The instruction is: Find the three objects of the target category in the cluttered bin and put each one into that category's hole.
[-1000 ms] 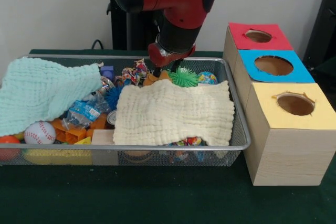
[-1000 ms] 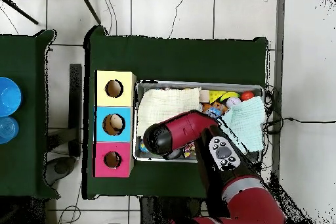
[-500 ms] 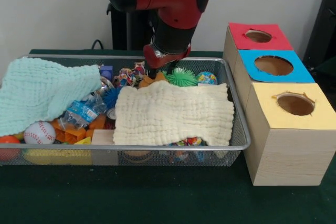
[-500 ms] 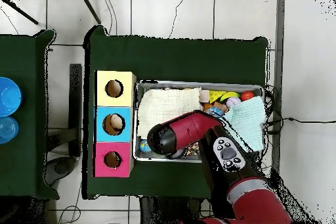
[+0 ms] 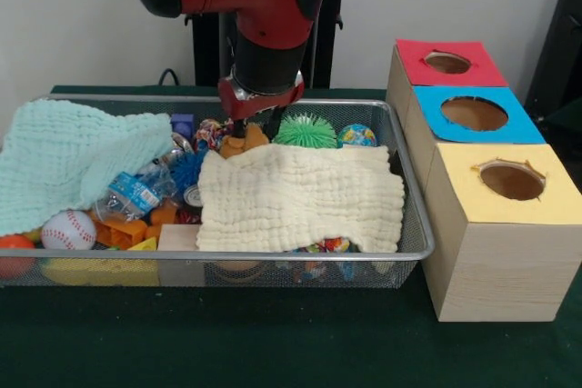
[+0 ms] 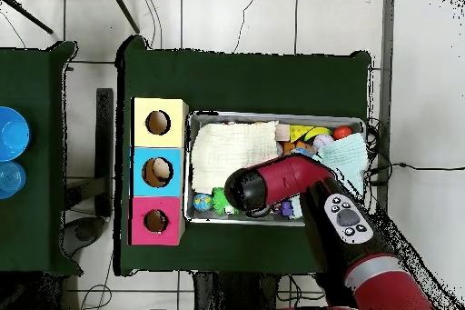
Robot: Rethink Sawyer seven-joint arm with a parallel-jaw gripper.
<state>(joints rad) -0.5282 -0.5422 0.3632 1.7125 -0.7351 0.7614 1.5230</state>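
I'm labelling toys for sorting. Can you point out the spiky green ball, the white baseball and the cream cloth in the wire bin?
Spiky green ball [image 5: 301,130]: front view, middle of its spikes.
White baseball [image 5: 68,230]: front view, centre of its face.
Cream cloth [image 5: 300,197]: front view, middle of its top.

A wire mesh bin [image 5: 414,224], heaped with toys under a cream cloth [image 5: 300,197] and a mint cloth [image 5: 68,159], sits beside three wooden boxes with holes: red-topped [image 5: 447,63], blue-topped [image 5: 474,114], yellow-topped [image 5: 511,181].
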